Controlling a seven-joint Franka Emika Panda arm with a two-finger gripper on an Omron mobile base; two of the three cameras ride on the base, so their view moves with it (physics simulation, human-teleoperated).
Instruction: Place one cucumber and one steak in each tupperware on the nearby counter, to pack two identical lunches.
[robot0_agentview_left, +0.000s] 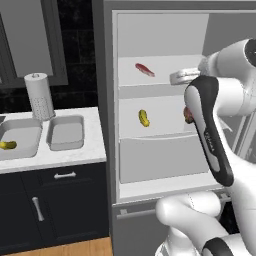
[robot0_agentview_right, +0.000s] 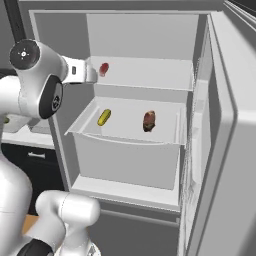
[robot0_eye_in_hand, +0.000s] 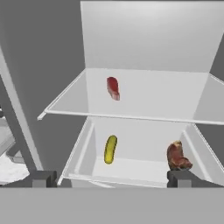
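Claw (robot0_eye_in_hand: 111, 178) is standing released, its two dark tips spread wide and gripping nothing, and it is facing into the open fridge (robot0_agentview_right: 210, 100) from just outside. By my reading the packing is only barely begun: one cucumber (robot0_agentview_left: 7, 145) is lying in the far tupperware (robot0_agentview_left: 22, 150) on the desk (robot0_agentview_left: 65, 157), well off to the claw's side, while the near tupperware (robot0_agentview_left: 65, 142) beside it is sitting bare. Everything else is waiting in the fridge. Straight ahead and slightly below the claw, the second cucumber (robot0_eye_in_hand: 110, 149) is lying on the lower shelf (robot0_eye_in_hand: 144, 168), roughly midway between the tips. On that same shelf the brown-red steak (robot0_eye_in_hand: 177, 156) is sitting just beyond the claw's one tip. Farther in and higher, the slim red steak (robot0_eye_in_hand: 113, 88) is resting on the upper shelf (robot0_eye_in_hand: 153, 103).
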